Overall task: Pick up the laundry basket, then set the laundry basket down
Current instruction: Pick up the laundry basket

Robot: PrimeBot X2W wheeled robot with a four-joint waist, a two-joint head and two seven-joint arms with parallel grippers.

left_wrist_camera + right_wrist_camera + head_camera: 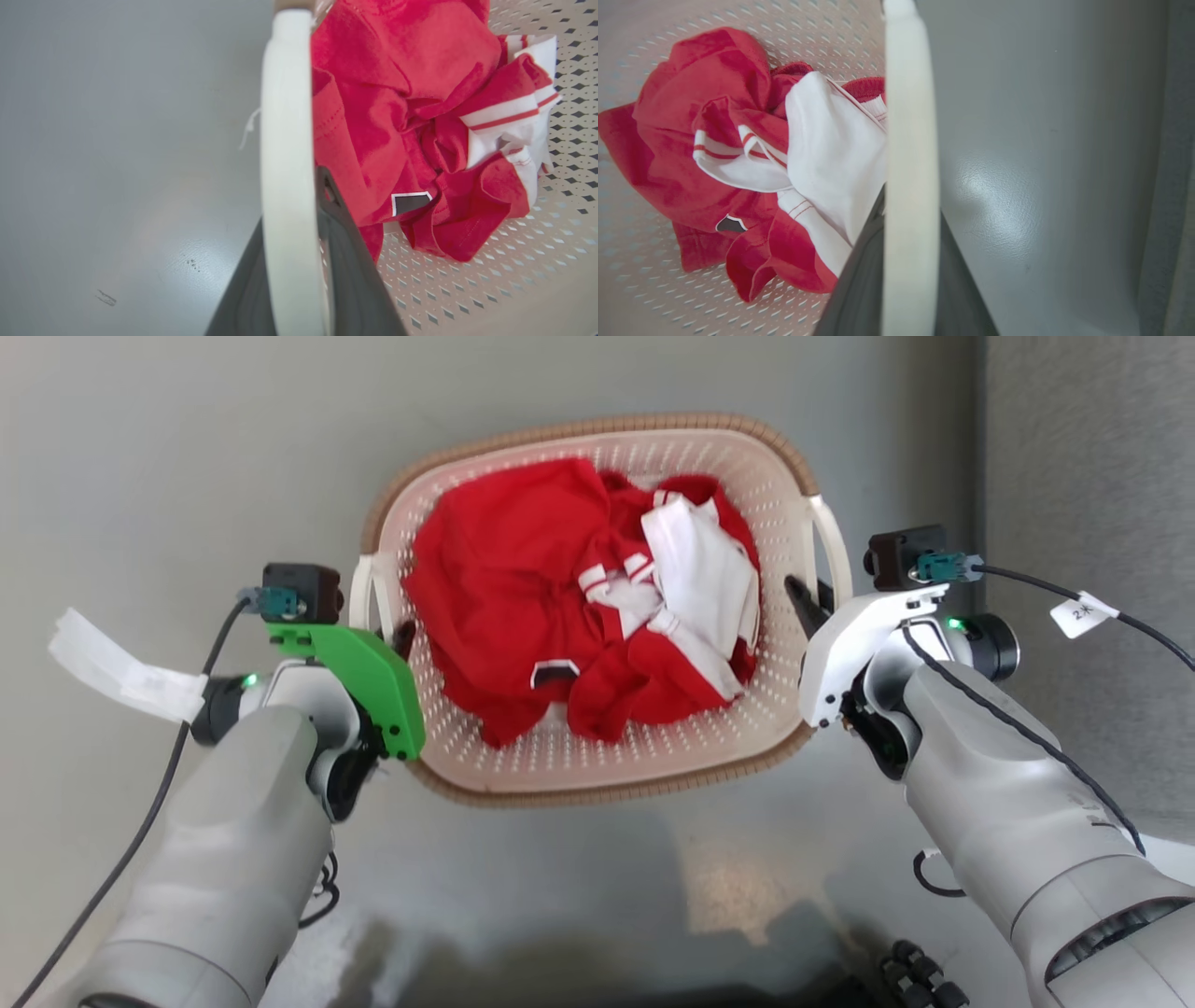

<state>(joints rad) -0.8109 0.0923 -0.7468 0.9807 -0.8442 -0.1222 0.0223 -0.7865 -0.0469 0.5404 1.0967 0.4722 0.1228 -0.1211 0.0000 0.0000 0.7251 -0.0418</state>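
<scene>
The basket (607, 426), holding red and white clothes (523, 569), lies at 12 o'clock on the grey floor (168, 448). The left gripper (397, 637) clamps its 9 o'clock handle (362, 593); the right gripper (812, 602) clamps the 3 o'clock handle (836, 546).

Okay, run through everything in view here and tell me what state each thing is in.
laundry basket: upright, holding clothes; lifted or resting, cannot tell.
red and white clothes: crumpled, heaped inside the basket.
left pincer: shut on the basket's left handle.
right pincer: shut on the basket's right handle.
</scene>
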